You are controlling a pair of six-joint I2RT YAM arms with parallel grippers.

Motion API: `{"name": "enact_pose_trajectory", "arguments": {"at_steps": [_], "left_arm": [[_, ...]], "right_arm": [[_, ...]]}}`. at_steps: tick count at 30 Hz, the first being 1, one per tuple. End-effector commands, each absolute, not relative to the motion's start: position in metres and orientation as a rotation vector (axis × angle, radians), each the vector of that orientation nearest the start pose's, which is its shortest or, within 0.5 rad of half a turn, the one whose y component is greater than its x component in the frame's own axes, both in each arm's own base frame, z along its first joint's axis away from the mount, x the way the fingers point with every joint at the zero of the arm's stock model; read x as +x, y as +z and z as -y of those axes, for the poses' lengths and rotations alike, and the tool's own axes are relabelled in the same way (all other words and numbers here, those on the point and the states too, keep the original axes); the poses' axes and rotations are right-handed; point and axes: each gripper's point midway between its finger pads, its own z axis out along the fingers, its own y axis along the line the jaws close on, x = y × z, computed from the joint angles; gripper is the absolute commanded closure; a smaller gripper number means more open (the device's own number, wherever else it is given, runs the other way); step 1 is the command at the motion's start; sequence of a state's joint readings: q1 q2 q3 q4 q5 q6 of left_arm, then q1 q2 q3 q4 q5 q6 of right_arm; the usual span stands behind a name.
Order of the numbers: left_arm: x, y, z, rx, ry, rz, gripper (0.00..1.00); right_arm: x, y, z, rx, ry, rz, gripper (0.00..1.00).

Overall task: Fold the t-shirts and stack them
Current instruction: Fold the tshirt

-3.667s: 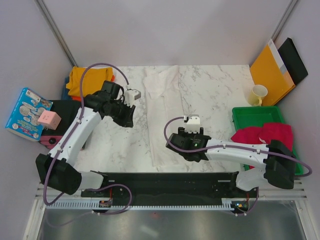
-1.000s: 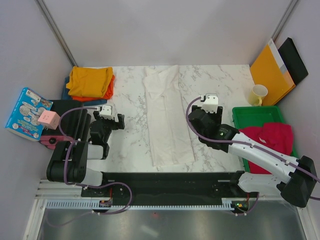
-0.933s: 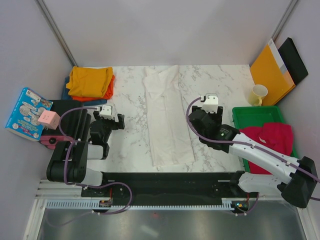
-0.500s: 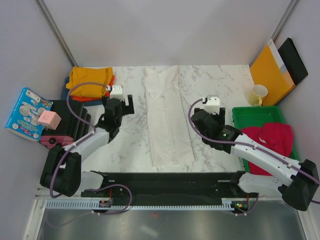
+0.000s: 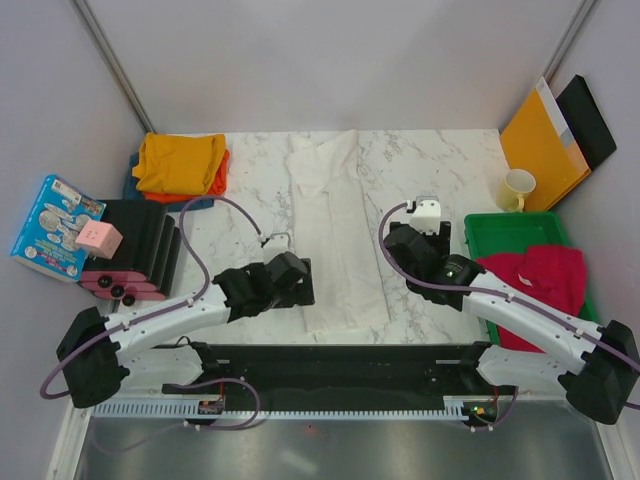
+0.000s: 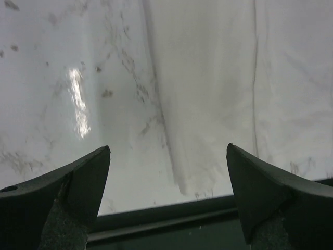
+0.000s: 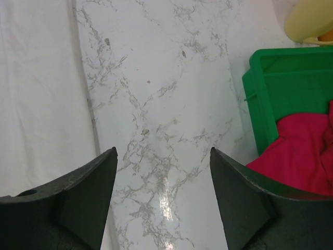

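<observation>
Marble table (image 5: 250, 190), white t-shirt (image 5: 335, 230) in a long strip down the middle. Left gripper (image 6: 167, 150) over its near left corner, right gripper (image 7: 162, 151) beside its right edge. Hold nothing, fingers wide apart on both.

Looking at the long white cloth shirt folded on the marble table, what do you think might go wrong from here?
1. The open left hand is at the near corner of the long white cloth shirt, right by the front edge of the marble table. A pinch there might catch only one layer and undo the fold.
2. The open right hand is over bare marble beside the green plastic tray. Its arm passes over the crimson cloth shirt and might drag it.
</observation>
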State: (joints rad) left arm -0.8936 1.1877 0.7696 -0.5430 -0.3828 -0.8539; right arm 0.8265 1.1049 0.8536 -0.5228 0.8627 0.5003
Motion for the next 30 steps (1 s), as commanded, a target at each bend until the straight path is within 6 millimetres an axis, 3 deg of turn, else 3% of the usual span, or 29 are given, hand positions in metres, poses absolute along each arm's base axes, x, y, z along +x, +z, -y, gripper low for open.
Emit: {"name": "enact_pose_trajectory", "arguments": {"at_steps": [1, 5, 7, 8, 10, 13, 18, 30], "left_arm": [[0.168, 0.101, 0.215, -0.239, -0.405, -2.486, 0.00], [0.150, 0.088, 0.225, -0.167, -0.352, -2.514, 0.00], [0.144, 0.079, 0.230, -0.172, -0.336, -2.535, 0.23], [0.142, 0.070, 0.231, -0.183, -0.306, -2.555, 0.44], [0.141, 0.061, 0.232, -0.195, -0.288, -2.574, 0.54], [0.139, 0.052, 0.232, -0.241, -0.281, -2.589, 0.54], [0.134, 0.039, 0.230, -0.290, -0.291, -2.607, 0.44], [0.136, 0.024, 0.244, -0.253, -0.311, -2.621, 0.43]], "right_arm": [[0.268, 0.176, -0.122, 0.099, -0.122, -2.054, 0.21], [0.262, 0.167, -0.119, 0.093, -0.117, -2.071, 0.21], [0.260, 0.167, -0.117, 0.098, -0.109, -2.070, 0.21], [0.258, 0.165, -0.116, 0.096, -0.109, -2.075, 0.21], [0.255, 0.163, -0.114, 0.090, -0.107, -2.077, 0.21], [0.252, 0.164, -0.111, 0.088, -0.103, -2.076, 0.21], [0.250, 0.164, -0.113, 0.088, -0.077, -2.082, 0.21], [0.247, 0.162, -0.114, 0.084, -0.061, -2.096, 0.21]]}}
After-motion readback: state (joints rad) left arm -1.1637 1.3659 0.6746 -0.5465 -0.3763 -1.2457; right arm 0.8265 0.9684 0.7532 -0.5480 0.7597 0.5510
